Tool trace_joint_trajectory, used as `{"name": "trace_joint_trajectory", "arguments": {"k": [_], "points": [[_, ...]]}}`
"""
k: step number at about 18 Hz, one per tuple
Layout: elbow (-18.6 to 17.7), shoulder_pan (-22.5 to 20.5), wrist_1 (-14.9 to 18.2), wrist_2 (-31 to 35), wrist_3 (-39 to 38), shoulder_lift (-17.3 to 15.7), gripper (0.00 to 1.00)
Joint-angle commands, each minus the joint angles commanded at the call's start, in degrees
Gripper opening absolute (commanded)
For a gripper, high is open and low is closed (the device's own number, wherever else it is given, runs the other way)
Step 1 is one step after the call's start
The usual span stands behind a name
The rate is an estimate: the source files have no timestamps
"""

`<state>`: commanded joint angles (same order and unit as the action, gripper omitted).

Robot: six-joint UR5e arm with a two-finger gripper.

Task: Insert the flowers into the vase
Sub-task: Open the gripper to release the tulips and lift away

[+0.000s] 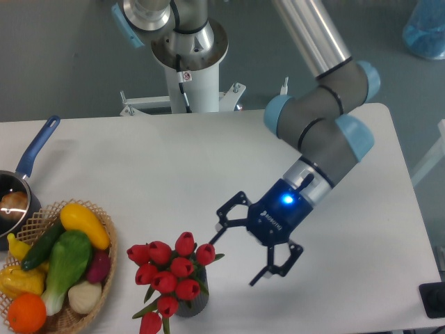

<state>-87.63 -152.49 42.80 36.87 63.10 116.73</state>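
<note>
The flowers (170, 271) are standing in the vase (191, 304) near the tabletop's (174, 167) front edge. The end effector (236, 254) is hanging just beside them, wide open and holding nothing. It should retreat upward, not brushing the blooms.

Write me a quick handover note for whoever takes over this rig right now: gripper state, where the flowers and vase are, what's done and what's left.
Gripper: open, empty, fingers spread, just right of the flowers and not touching them.
Flowers: red tulip bunch standing in the vase near the table's front edge, right of the wicker basket. One bloom droops low on the left side.
Done: the flowers appear inserted and released.
Left: likely only to pull the arm clear and check that the bunch stays upright; how deep the stems sit cannot be seen.
</note>
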Motion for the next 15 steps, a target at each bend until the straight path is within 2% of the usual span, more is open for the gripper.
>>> {"name": "trace_joint_trajectory", "arguments": {"k": [5, 8, 9, 12, 15], "points": [[0.7, -0.26, -0.09, 15.47, 3.07, -2.46, 1.0], [-0.08, 0.0, -0.09, 33.82, 5.71, -4.22, 1.0], [-0.17, 0.26, -0.17, 37.97, 6.24, -4.31, 1.0], [-0.09, 0.35, 0.09, 40.37, 6.68, -4.49, 1.0], [-0.52, 0.61, 0.44, 45.99, 6.68, -5.37, 1.0]]}}
